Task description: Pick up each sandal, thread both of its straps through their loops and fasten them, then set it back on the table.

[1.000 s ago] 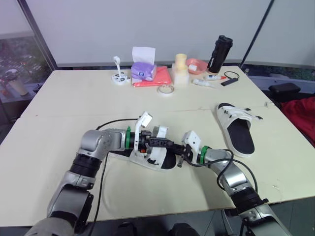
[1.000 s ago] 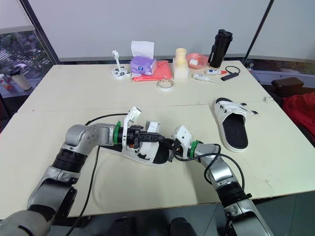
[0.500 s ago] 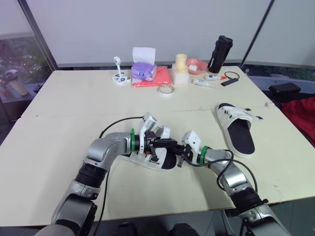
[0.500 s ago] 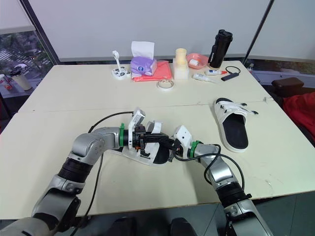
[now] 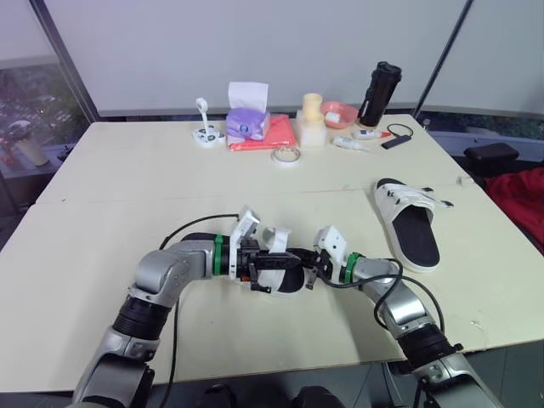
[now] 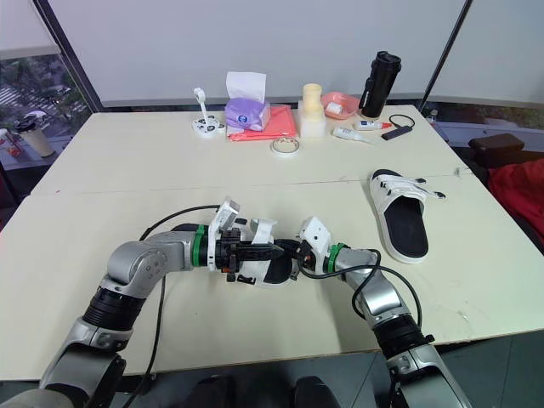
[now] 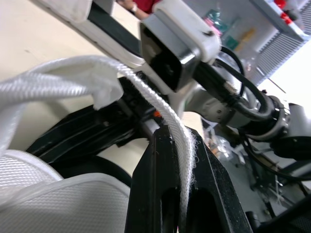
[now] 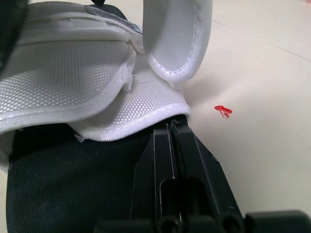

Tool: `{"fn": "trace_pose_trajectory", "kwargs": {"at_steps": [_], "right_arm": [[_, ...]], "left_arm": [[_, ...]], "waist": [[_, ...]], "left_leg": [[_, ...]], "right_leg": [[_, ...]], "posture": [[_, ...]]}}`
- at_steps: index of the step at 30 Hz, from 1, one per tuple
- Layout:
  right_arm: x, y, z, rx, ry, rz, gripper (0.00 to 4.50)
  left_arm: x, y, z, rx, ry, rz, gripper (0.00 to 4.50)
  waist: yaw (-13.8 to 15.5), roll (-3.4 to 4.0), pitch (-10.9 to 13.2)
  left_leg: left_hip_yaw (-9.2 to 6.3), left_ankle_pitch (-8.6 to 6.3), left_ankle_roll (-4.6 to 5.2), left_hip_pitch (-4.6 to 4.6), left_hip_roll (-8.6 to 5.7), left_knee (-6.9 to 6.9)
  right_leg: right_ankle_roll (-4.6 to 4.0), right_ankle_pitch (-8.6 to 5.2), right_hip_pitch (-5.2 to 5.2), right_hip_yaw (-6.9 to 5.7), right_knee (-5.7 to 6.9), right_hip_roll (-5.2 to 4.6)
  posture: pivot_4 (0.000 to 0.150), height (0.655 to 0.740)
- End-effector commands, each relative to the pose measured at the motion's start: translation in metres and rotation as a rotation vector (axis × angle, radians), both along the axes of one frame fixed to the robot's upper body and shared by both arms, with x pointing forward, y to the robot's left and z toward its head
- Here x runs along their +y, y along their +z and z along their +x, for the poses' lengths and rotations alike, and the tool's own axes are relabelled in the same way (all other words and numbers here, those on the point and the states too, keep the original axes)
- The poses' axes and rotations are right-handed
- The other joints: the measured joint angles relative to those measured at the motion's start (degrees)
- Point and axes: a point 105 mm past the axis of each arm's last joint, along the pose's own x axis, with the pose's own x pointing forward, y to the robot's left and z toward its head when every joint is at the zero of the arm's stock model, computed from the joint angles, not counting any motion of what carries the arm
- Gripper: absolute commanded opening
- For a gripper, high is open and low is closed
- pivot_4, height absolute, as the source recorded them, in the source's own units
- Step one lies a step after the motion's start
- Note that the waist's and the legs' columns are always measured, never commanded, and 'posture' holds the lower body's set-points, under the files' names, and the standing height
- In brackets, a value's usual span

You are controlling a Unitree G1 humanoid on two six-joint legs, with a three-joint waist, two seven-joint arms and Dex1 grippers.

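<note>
White woven strap (image 7: pixel 146 87) is pinched slack in left gripper (image 5: pixel 289 257), likely to line it up for its loop. Right gripper (image 5: pixel 311 271) is clenched at sandal's (image 5: pixel 275 235) 3 o'clock edge, apparently steadying it. Sandal sits at table's (image 5: pixel 127 187) 6 o'clock.

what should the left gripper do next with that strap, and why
Probably draw the strap gently taut, ready for threading. The left gripper is shut on the strap, which arcs loose and unfastened over the near sandal, while the right gripper, shut, sits at the edge of the sandal's upper, seemingly steadying it.
</note>
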Motion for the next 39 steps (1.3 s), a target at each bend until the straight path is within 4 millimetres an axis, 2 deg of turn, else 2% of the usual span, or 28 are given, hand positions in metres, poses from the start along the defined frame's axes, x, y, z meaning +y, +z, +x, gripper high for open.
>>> {"fn": "trace_pose_trajectory", "kwargs": {"at_steps": [1,5,13,21,26,28,32,36,39], "right_arm": [[-0.021,-0.062,-0.011,0.212,-0.093,-0.142,0.0],[-0.022,-0.061,-0.01,0.211,-0.094,-0.142,0.0],[-0.026,-0.062,-0.011,0.213,-0.102,-0.145,0.0],[-0.026,-0.062,-0.01,0.215,-0.102,-0.146,0.0],[-0.023,-0.063,-0.01,0.215,-0.095,-0.148,0.0],[-0.023,-0.063,-0.01,0.216,-0.093,-0.149,0.0],[-0.023,-0.063,-0.01,0.217,-0.091,-0.15,0.0],[-0.025,-0.064,-0.012,0.221,-0.093,-0.153,0.0],[-0.024,-0.064,-0.012,0.223,-0.091,-0.154,0.0]], "left_arm": [[0.004,-0.015,0.008,-0.016,0.074,0.051,0.11],[0.001,-0.017,0.016,-0.124,0.108,0.088,0.11],[0.008,-0.004,0.004,-0.281,0.04,0.063,0.11],[0.024,0.01,0.0,-0.268,0.048,0.033,0.11],[0.024,0.009,-0.01,-0.248,0.0,0.039,0.11],[0.021,0.012,-0.003,-0.249,0.046,0.016,0.11],[0.019,0.027,0.002,-0.102,0.057,-0.073,0.11],[0.025,0.023,-0.003,-0.047,0.036,-0.017,0.11],[0.026,0.023,-0.003,-0.043,0.042,-0.007,0.92]], "waist": [[0.0,0.0,0.0],[0.03,0.0,0.0],[0.0,0.02,-0.01],[0.03,0.02,0.0],[-0.02,0.03,-0.01],[0.02,0.04,-0.06],[0.01,-0.04,-0.07],[-0.07,0.0,-0.07],[0.04,-0.04,-0.05]], "left_leg": [[0.0,0.0,0.01,0.0,0.0,0.0],[0.0,-0.01,-0.01,0.0,0.0,0.0],[0.02,-0.08,-0.13,-0.01,0.01,-0.08],[0.02,-0.08,-0.13,-0.05,0.02,-0.1],[0.02,-0.08,-0.12,-0.24,0.03,-0.1],[0.02,0.0,0.01,-0.46,0.03,-0.1],[0.02,0.06,0.09,-0.75,0.02,-0.05],[-0.01,0.08,0.09,-0.74,0.03,-0.04],[-0.03,0.09,0.08,-0.71,0.03,-0.04]], "right_leg": [[0.0,0.0,-0.01,0.0,0.0,0.0],[-0.01,0.0,-0.02,0.01,-0.01,0.0],[-0.22,-0.11,-0.03,0.04,-0.01,-0.03],[-0.25,-0.13,-0.12,0.05,-0.01,-0.05],[-0.3,-0.12,-0.36,0.05,0.01,-0.07],[-0.33,-0.07,-0.62,0.04,0.04,-0.07],[-0.13,0.13,-0.83,-0.01,0.11,-0.04],[0.03,0.23,-0.84,-0.04,0.16,0.09],[0.03,0.23,-0.9,-0.05,0.14,0.1]], "posture": [[0.15,0.74],[0.15,0.74],[0.15,0.74],[0.15,0.74],[0.15,0.74],[0.15,0.74],[0.15,0.74],[0.15,0.74],[0.15,0.74]]}}
